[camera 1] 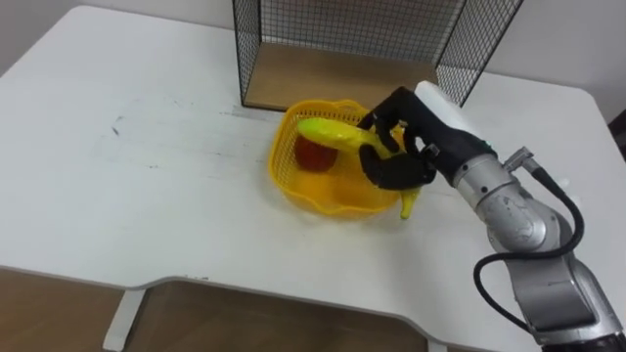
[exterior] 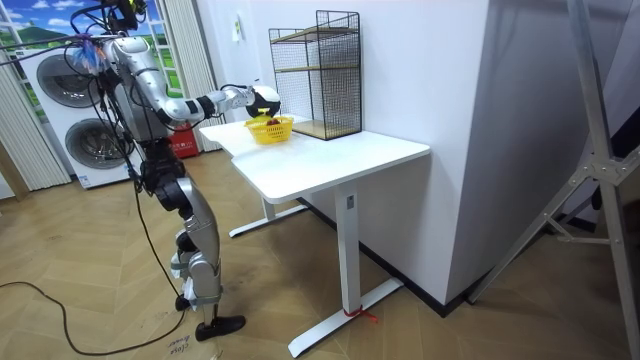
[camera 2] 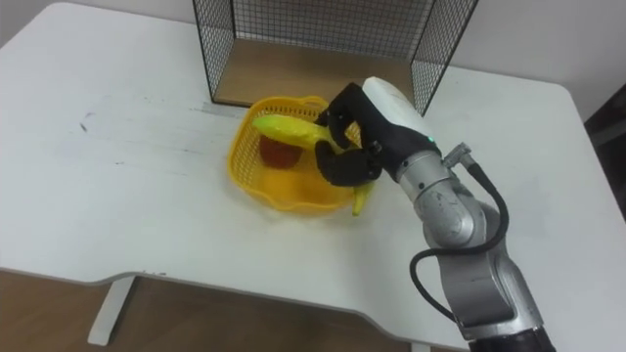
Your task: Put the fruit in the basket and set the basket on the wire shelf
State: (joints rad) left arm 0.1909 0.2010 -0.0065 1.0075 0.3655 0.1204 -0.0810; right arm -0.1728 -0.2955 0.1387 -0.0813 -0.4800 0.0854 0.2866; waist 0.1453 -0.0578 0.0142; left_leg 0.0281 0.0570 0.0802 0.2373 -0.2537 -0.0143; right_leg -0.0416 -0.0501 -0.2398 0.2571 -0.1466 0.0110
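A yellow plastic basket (camera 1: 293, 191) stands on the white table (camera 1: 147, 176), just in front of the black wire shelf (camera 1: 323, 78) with its wooden floor. A red fruit (camera 1: 315, 154) lies inside the basket. My right hand (camera 1: 401, 161) comes in from the right and is shut on a yellow banana (camera 1: 328, 132). The banana reaches over the basket's middle, and its other end pokes down past the rim at the right. In the room view I stand at the table's front side with this arm stretched to the basket (exterior: 270, 129).
The wire shelf (exterior: 330, 70) has an upper wooden level and stands at the table's back near a white wall. The table's front edge (camera 1: 245, 284) is well below the basket. Washing machines (exterior: 70, 90) stand behind me.
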